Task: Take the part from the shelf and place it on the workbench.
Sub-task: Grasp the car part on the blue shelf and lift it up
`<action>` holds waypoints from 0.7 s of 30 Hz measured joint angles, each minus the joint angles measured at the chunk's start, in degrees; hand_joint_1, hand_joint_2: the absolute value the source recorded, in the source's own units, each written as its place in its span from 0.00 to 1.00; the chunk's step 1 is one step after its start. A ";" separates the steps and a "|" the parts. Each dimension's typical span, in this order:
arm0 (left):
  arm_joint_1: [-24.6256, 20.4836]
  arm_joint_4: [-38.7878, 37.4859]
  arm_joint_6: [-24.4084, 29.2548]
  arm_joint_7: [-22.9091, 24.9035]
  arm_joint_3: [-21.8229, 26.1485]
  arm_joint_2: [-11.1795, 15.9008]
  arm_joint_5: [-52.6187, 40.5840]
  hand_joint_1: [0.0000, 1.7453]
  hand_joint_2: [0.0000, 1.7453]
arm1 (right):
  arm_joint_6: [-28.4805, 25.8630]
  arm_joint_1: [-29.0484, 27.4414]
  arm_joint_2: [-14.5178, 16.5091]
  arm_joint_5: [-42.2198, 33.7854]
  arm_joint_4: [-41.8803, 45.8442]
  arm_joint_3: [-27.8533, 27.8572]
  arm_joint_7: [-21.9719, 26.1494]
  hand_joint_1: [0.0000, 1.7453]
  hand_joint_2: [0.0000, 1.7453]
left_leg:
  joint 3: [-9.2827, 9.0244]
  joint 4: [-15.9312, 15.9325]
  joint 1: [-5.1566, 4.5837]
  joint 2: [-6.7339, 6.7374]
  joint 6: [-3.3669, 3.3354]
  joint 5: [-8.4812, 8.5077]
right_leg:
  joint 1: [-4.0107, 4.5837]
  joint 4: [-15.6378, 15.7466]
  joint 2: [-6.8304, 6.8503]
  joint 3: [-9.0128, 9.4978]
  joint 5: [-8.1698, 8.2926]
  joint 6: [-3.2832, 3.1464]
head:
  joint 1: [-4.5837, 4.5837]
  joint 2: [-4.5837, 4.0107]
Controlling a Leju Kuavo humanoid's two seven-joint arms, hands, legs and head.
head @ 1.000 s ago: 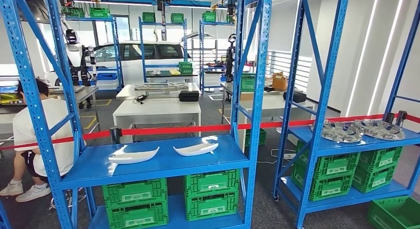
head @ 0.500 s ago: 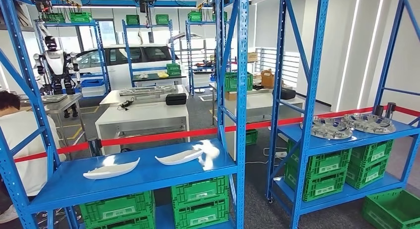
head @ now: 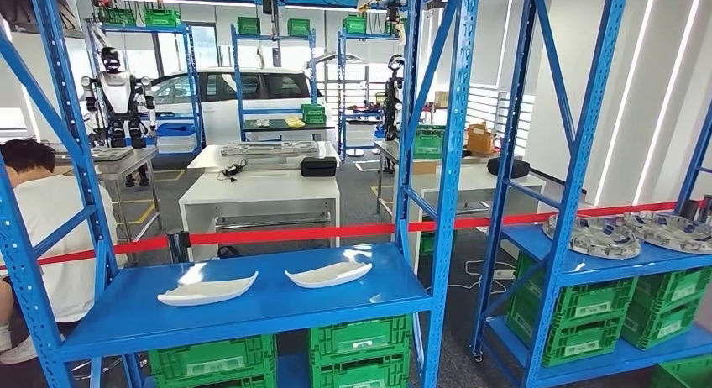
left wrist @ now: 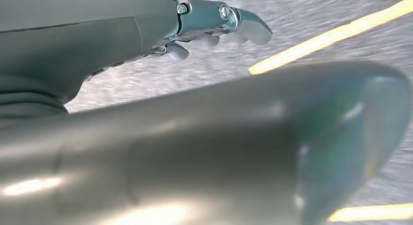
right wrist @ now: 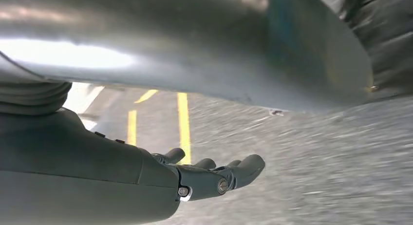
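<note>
Blue shelf [head: 252, 300], middle level — two white curved parts lie side by side, apart: left part [head: 206, 290], right part [head: 328, 275], both flat on the board and well away from either hand. Green crates [head: 361, 346] below. Red tape [head: 336, 232] runs behind the shelf; a white workbench [head: 260, 195] stands beyond it. A person [head: 42, 220] sits at far left.

Against the earlier head picture the whole scene has slid rightward: the camera has turned, the parts have not moved on the board.

Left hand [left wrist: 214, 23] — hangs over grey floor with yellow lines, fingers loosely extended, holding nothing. Right hand [right wrist: 209, 174] — likewise over the floor, fingers gently curved and apart, empty.
</note>
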State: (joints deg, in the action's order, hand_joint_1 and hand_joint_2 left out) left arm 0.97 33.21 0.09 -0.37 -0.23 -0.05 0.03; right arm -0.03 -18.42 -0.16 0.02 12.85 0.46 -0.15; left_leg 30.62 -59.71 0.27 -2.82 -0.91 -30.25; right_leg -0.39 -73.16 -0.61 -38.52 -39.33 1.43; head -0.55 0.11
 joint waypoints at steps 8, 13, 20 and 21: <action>9.84 -10.15 -0.02 0.47 0.01 -0.08 0.00 0.00 0.00 | 0.05 10.23 0.14 0.01 9.32 0.00 0.38 0.00 0.00 | -3.65 -1.24 -0.32 1.54 2.41 -2.52 | 0.02 12.66 0.19 3.65 11.90 -2.63 | 0.03 -0.01; 16.08 -19.16 0.00 0.46 -0.02 0.02 0.01 0.00 0.00 | 0.01 17.08 0.11 0.00 18.20 0.06 0.41 0.00 0.00 | 4.72 -13.68 -0.16 2.11 3.22 -8.05 | 0.05 13.30 -0.79 5.22 11.07 -3.74 | 0.23 0.00; 13.20 -17.60 0.00 0.27 -0.02 0.14 0.00 0.00 0.25 | 0.03 13.65 0.10 0.00 17.07 0.06 0.17 0.00 0.00 | 1.98 -0.73 -0.80 2.65 1.90 -1.89 | 0.48 13.35 -0.94 6.83 9.40 -2.91 | 0.33 0.00; 11.84 -16.05 0.00 0.24 -0.01 0.04 -0.01 0.00 0.50 | 0.03 12.27 0.11 0.00 15.68 0.05 0.13 0.00 0.00 | 2.06 -0.60 -0.80 2.57 1.94 -1.79 | 0.64 13.33 -0.72 6.96 9.07 -2.85 | 0.30 0.00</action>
State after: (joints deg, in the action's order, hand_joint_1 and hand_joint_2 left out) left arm 12.81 17.16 0.09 -0.13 -0.24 -0.02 0.02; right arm 0.00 -6.15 -0.05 0.02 28.54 0.51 -0.02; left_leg 32.68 -60.31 -0.53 -0.26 1.04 -32.03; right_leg 0.25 -59.83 -1.33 -31.56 -30.27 -1.42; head -0.25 0.11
